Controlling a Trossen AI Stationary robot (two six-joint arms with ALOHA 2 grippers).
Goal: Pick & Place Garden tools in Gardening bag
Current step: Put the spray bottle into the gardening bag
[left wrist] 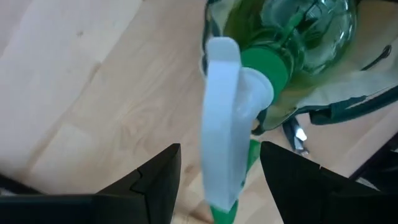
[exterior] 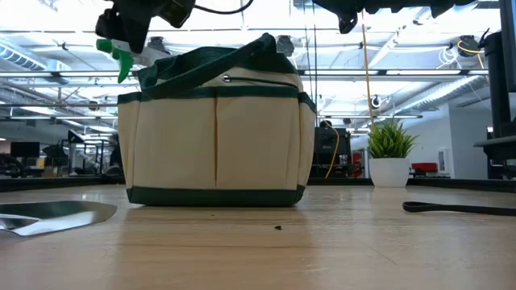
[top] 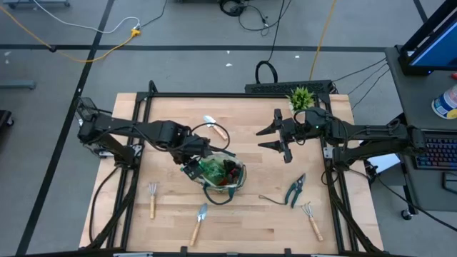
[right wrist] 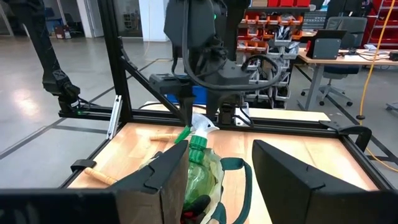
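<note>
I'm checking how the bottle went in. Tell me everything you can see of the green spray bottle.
The green spray bottle is clear green plastic with a solid green collar and a white trigger nozzle. Its body sits in the gardening bag's open top, while its neck and nozzle stick out over the rim, tilted toward the left gripper. That gripper's dark fingers stand open on either side of the nozzle, not visibly pressing it. A red-and-black item lies beside the bottle inside the bag.

A light wooden table (top: 171,214) carries a beige-tan fabric bag with green trim (top: 235,187). Around the bag lie wooden-handled trowels (top: 198,223), fork-rakes (top: 152,199), teal-handled pruning shears (top: 295,190) and a small potted plant (top: 300,98).
</note>
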